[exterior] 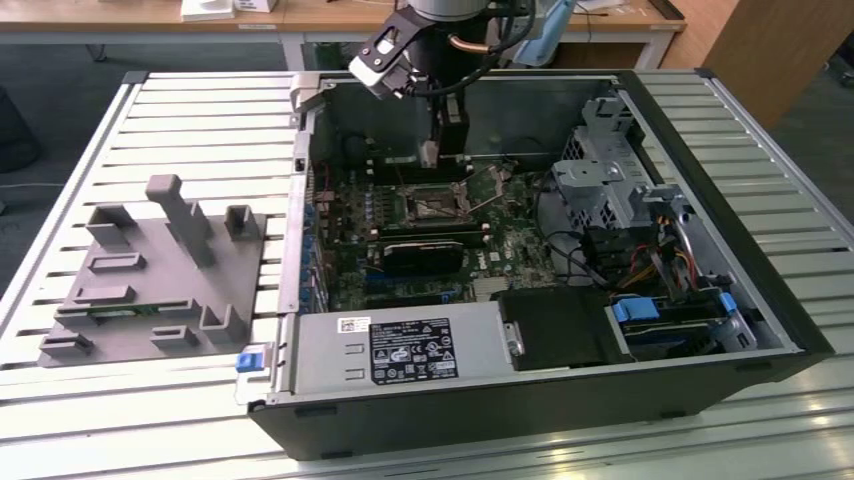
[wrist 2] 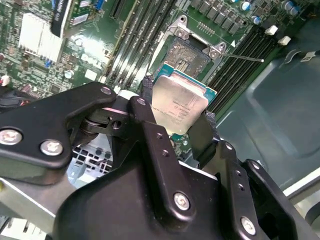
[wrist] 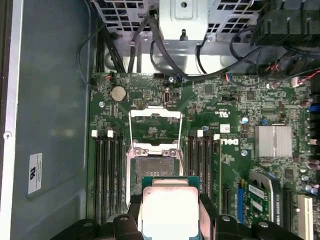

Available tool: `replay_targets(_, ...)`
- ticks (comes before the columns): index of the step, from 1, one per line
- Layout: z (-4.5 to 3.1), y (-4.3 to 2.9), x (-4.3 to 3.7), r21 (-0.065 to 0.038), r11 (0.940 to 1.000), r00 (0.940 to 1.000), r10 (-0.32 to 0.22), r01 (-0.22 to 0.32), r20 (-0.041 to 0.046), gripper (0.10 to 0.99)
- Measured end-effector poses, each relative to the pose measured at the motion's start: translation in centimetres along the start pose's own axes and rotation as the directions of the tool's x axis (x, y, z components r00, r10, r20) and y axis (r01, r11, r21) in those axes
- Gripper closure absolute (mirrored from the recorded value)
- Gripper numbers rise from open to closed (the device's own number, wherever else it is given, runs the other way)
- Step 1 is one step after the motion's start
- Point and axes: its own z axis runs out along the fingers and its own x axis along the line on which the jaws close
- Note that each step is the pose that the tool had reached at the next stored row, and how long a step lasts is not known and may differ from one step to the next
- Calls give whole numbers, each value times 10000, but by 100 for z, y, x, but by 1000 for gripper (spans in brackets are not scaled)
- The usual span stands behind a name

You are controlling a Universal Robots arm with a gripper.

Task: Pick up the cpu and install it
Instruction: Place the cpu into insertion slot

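Black fingers of the gripper (wrist 2: 176, 112) clamp the cpu (wrist 2: 181, 97) by two edges, close to the open socket (wrist 2: 192, 52) but not in it, as seen in both wrist views. Toward the exterior view's left of the socket, outside the case (exterior: 534, 420), stands a gray fixture (exterior: 147, 270).

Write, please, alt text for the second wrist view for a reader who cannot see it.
The gripper clamps the silver-topped cpu by two opposite edges, near the open socket on a green motherboard. Rows of memory slots flank the socket.
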Motion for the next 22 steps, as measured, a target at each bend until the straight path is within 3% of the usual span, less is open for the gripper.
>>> replay_targets(8,145,-7,28,0,10000,10000,-2,2,-1,553)
replay_targets(22,314,-18,53,0,10000,10000,0,0,-1,553)
